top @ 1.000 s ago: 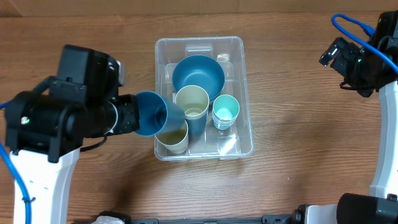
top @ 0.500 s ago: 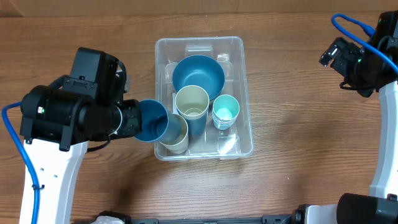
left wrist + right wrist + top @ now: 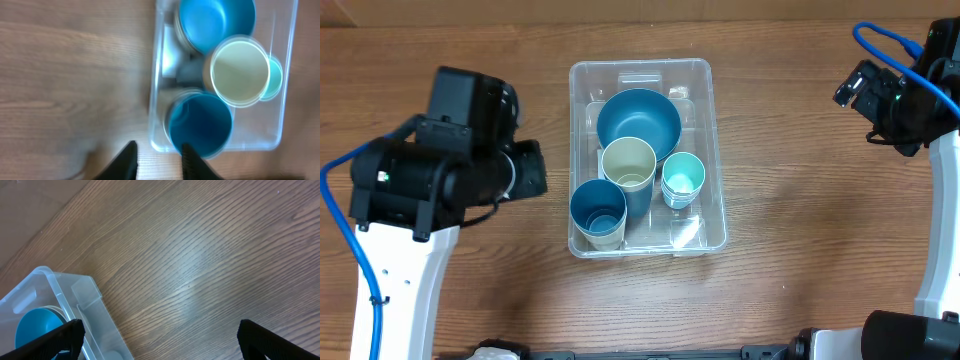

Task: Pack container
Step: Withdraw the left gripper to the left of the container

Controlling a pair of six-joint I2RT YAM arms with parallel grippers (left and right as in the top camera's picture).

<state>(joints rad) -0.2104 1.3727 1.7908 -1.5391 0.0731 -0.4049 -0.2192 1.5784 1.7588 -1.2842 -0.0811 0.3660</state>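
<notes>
A clear plastic container [image 3: 640, 66], rectangular with rounded corners, sits mid-tabletop [image 3: 800, 200] on wood-grain laminate. It holds a round blue bowl [image 3: 638, 122] at the far end, a tall cream cup [image 3: 628, 163] at the centre and a small teal cup [image 3: 683, 177] beside it. A dark blue cup [image 3: 597, 207] stands upright inside a second cream cup [image 3: 607, 238] at the near left corner.

A second ago the left gripper [image 3: 159, 162] held that blue cup tilted over the container's left wall. The cup is now nested and the jaws have let go, parted with nothing between them, while the arm has drawn back to the left. The container lies just ahead and to the right of those jaws, not touching them.

The right gripper [image 3: 162, 340] has not moved; its jaws are spread wide and empty, well apart from the container, with only one corner of it in the wrist view.
</notes>
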